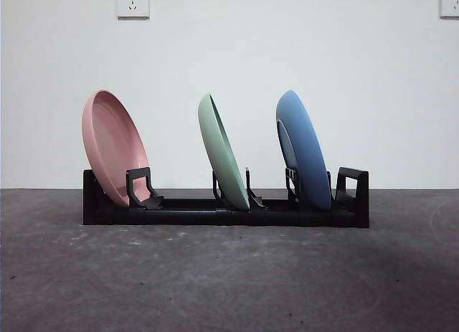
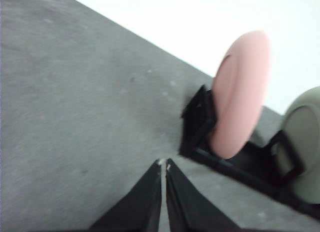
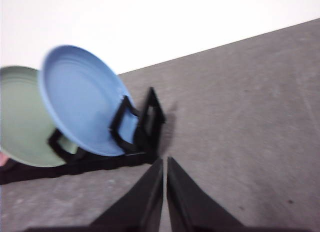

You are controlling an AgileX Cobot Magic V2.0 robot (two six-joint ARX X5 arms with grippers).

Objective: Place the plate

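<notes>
A black plate rack (image 1: 215, 216) stands on the grey table. A pink plate (image 1: 111, 145) leans in its left slot, a green plate (image 1: 221, 151) in the middle slot and a blue plate (image 1: 305, 149) in the right slot. My left gripper (image 2: 164, 164) is shut and empty above the table, apart from the pink plate (image 2: 242, 91) and the rack's left end (image 2: 199, 123). My right gripper (image 3: 165, 161) is shut and empty, apart from the blue plate (image 3: 82, 99) and the green plate (image 3: 22, 117). Neither gripper shows in the front view.
A white wall with two power outlets (image 1: 133, 1) stands behind the table. Grey tabletop (image 1: 229, 282) stretches in front of the rack and on both sides of it.
</notes>
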